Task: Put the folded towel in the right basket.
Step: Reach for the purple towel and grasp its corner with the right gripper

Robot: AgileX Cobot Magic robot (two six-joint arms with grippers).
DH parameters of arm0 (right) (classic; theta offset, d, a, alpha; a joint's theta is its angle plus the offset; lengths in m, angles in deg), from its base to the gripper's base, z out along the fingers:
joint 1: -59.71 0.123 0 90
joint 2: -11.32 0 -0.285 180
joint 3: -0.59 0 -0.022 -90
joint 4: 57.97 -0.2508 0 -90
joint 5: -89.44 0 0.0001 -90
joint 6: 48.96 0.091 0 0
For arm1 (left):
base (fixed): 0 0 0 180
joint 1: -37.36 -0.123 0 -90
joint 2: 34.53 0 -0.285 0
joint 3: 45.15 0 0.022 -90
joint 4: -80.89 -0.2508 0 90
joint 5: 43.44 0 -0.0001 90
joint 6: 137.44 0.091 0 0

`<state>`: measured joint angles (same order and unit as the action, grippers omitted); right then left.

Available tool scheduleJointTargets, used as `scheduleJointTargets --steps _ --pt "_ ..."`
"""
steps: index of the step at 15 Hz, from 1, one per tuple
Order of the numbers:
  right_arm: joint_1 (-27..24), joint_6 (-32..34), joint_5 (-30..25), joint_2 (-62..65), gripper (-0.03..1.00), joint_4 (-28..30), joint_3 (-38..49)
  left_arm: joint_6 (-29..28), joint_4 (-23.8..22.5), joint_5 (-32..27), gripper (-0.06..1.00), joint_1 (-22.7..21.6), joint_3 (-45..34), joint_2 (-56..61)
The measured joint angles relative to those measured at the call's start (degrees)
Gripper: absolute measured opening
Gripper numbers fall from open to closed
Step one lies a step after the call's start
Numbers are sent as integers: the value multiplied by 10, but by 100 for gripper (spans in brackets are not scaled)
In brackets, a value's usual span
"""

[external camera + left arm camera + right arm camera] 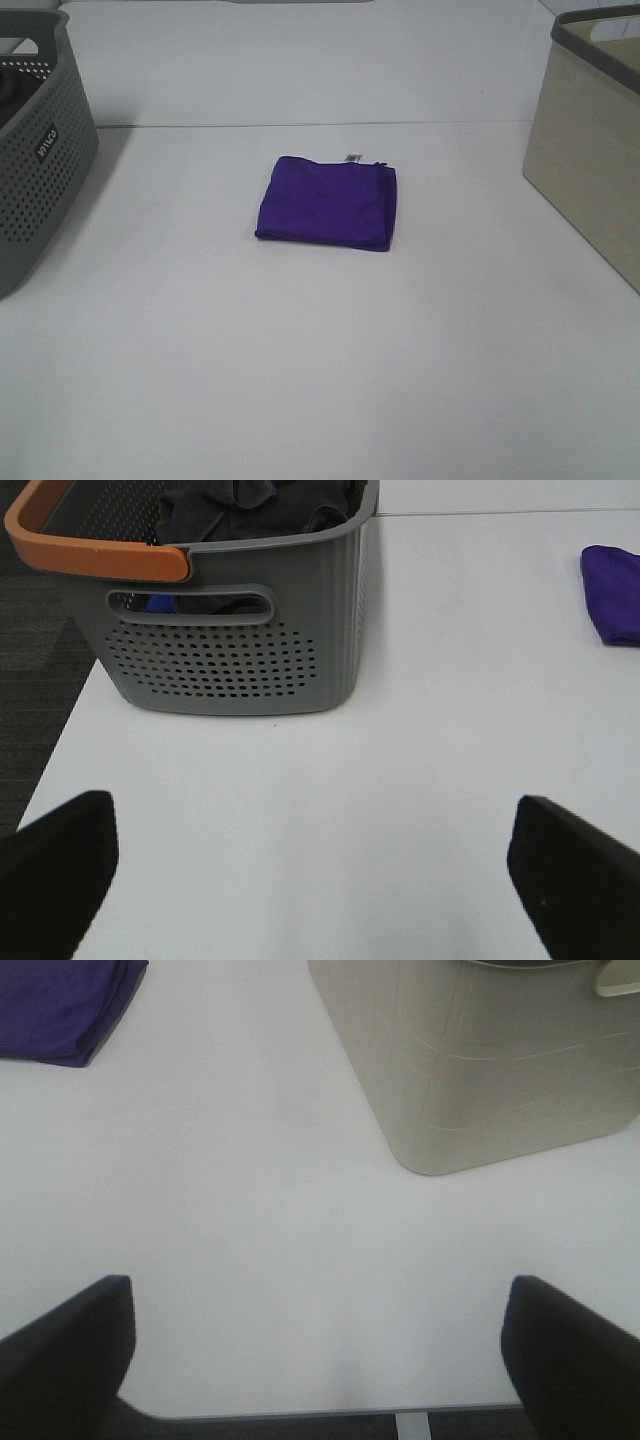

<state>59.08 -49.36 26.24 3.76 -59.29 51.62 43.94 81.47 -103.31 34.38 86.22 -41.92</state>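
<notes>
A folded purple towel (328, 202) lies flat on the white table, near its middle. It also shows in the left wrist view (614, 592) and in the right wrist view (62, 1005). The right basket (590, 140) is beige with a grey rim and stands at the table's right edge; the right wrist view (490, 1060) shows its wall. My left gripper (315, 880) is open and empty over the table's left front. My right gripper (318, 1355) is open and empty over the table's right front edge. Neither arm shows in the exterior high view.
A grey perforated basket (35, 150) stands at the left edge; the left wrist view (235, 620) shows its orange handle (90, 550) and dark cloths inside. The table's front edge (300, 1410) lies just below my right gripper.
</notes>
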Motion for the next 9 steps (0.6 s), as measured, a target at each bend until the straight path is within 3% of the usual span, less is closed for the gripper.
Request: scheduleJointTargets --steps 9 --pt "0 -1 0 0 96 -6 0 0 0 0 99 0 0 0"
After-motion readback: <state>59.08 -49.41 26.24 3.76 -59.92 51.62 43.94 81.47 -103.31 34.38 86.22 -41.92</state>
